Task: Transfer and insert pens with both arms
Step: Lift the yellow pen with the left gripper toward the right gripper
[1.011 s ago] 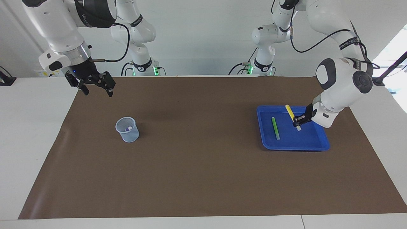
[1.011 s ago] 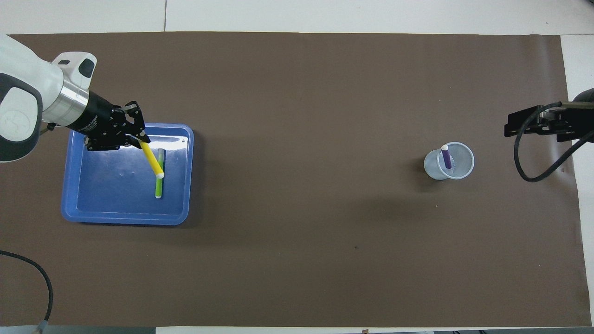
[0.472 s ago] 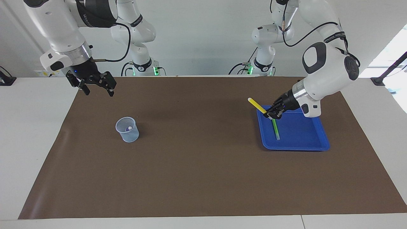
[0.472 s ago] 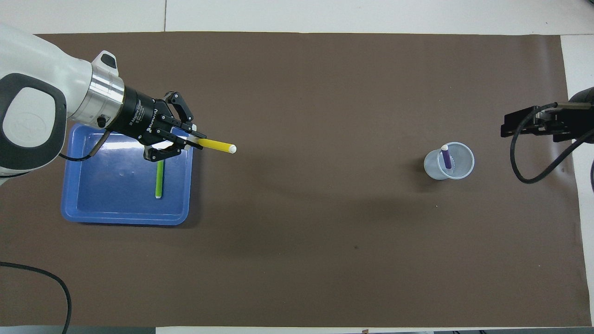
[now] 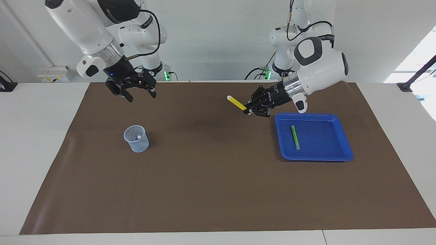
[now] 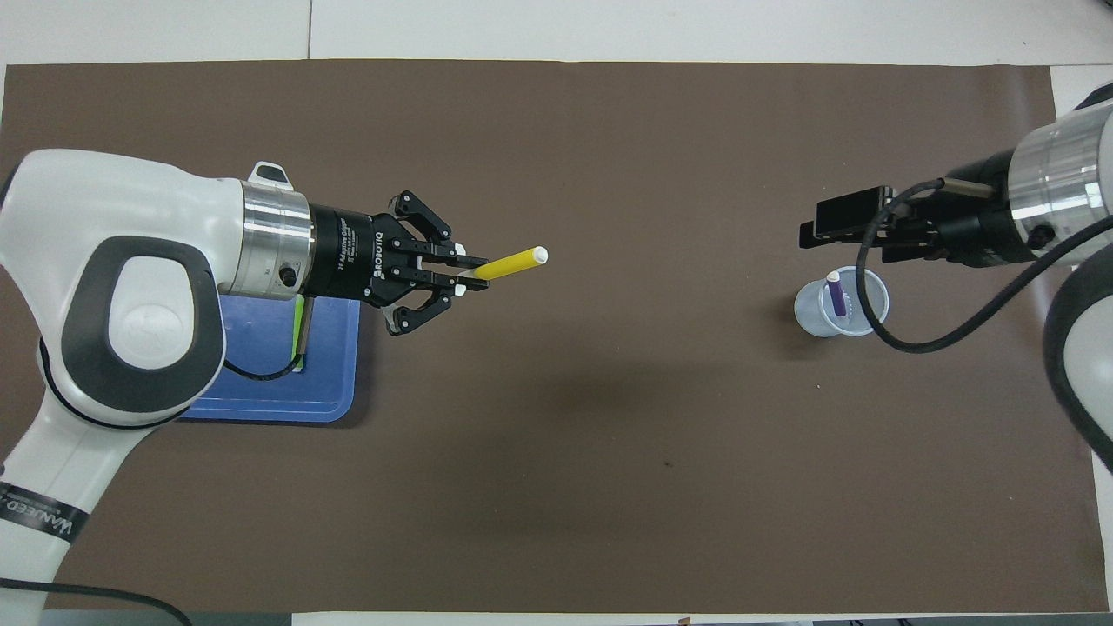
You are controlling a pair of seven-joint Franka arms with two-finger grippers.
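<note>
My left gripper [image 5: 250,109] is shut on the yellow pen [image 5: 236,102] at its whitish end and holds it in the air over the mat, beside the blue tray [image 5: 327,151]. The pen [image 6: 513,263] points toward the right arm's end. The green pen [image 5: 295,136] lies in the tray; my left arm hides most of it in the overhead view. The purple pen [image 6: 837,296] stands in the clear cup [image 5: 141,144]. My right gripper [image 5: 141,96] is open and empty, in the air over the mat near the cup [image 6: 874,304].
A brown mat [image 5: 218,183] covers most of the white table. My two white arms with green-lit bases [image 5: 155,69] stand at the robots' edge of the table. The tray [image 6: 330,382] is partly under my left arm.
My left gripper lifted the yellow pen out of the tray and carried it toward the table's middle, turning it level. My right gripper moved from the table's end toward the cup.
</note>
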